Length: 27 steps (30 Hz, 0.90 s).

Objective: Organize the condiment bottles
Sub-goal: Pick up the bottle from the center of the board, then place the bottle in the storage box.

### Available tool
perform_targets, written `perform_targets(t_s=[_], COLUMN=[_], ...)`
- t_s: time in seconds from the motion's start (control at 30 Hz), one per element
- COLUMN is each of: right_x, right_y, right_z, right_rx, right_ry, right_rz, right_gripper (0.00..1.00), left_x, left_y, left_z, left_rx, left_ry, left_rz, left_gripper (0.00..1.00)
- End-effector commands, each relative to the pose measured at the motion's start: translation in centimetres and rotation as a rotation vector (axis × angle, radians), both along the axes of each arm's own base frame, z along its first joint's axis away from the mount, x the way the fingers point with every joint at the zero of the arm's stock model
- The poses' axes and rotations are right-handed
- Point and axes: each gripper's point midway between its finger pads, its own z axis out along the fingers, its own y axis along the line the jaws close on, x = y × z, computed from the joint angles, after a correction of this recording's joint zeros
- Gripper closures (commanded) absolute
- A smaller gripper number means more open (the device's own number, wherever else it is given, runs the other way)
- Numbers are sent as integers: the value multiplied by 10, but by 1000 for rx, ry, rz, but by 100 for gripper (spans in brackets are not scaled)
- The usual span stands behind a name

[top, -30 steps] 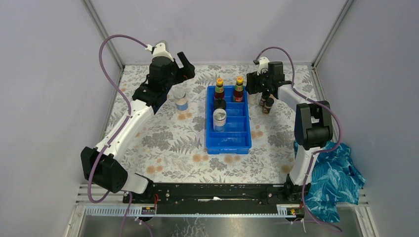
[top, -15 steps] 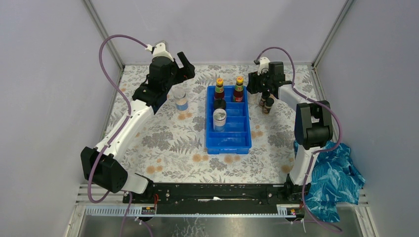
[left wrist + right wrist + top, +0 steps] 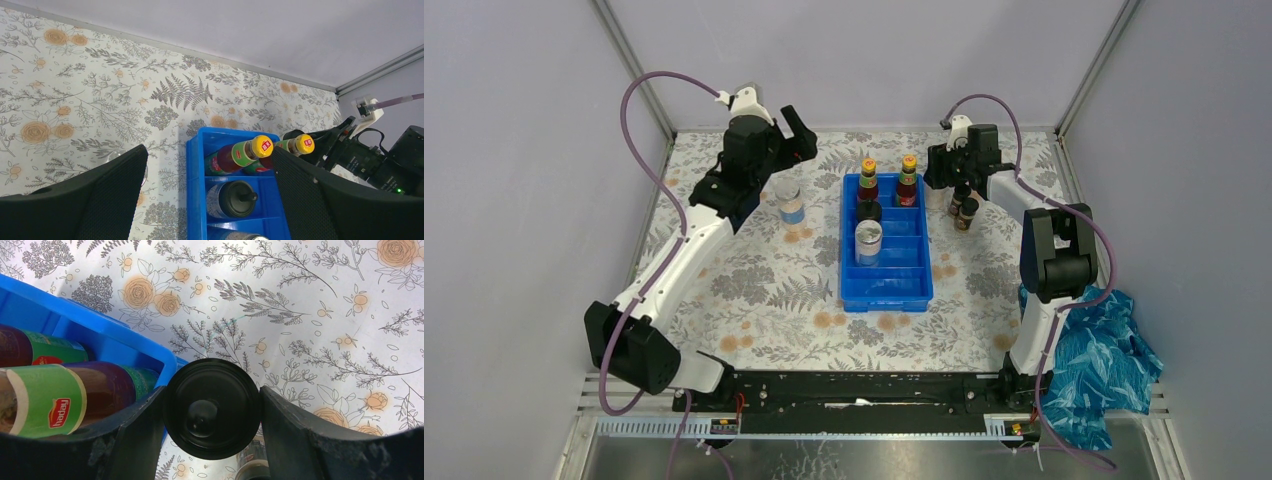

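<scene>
From above, a blue tray (image 3: 885, 300) is seen mid-table. Two dark red bottles (image 3: 868, 182) with yellow-orange caps are stood in its far compartment, with a silver-lidded jar (image 3: 868, 242) nearer. A blue-labelled jar (image 3: 790, 204) is stood left of the tray, near the left gripper (image 3: 796, 135). The right gripper (image 3: 956, 180) is held by the tray's far right corner, a short dark jar (image 3: 967, 212) just beside it.

In the left wrist view, the fingers (image 3: 100, 200) are spread wide, with nothing between them.

In the right wrist view, a black-capped bottle (image 3: 212, 410) with a domed cap is clamped between both fingers, just outside the tray wall.

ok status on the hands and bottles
left hand open, empty. right hand shut on black-capped bottle beside blue tray. tray wall and another jar close by.
</scene>
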Motion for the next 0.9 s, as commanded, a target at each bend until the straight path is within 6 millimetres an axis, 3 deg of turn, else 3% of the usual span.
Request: perform_targets(t_s=[0.0,0.33,0.87], right_x=[20,30,24], right_y=[-3,-5,-14], right_z=[57,103,132], right_rx=[30,47,42], right_ry=[-127,-201,-239], right_rz=[-36,-68,-119], right_gripper=[100,100,100], left_x=[-5,-9,-14], left_y=[1,3,5], left_z=[15,10,6], left_rx=[2,10,19], left_ry=[-54,-47,-41], left_rz=[-8,-8,-11], left_gripper=[3,3,3])
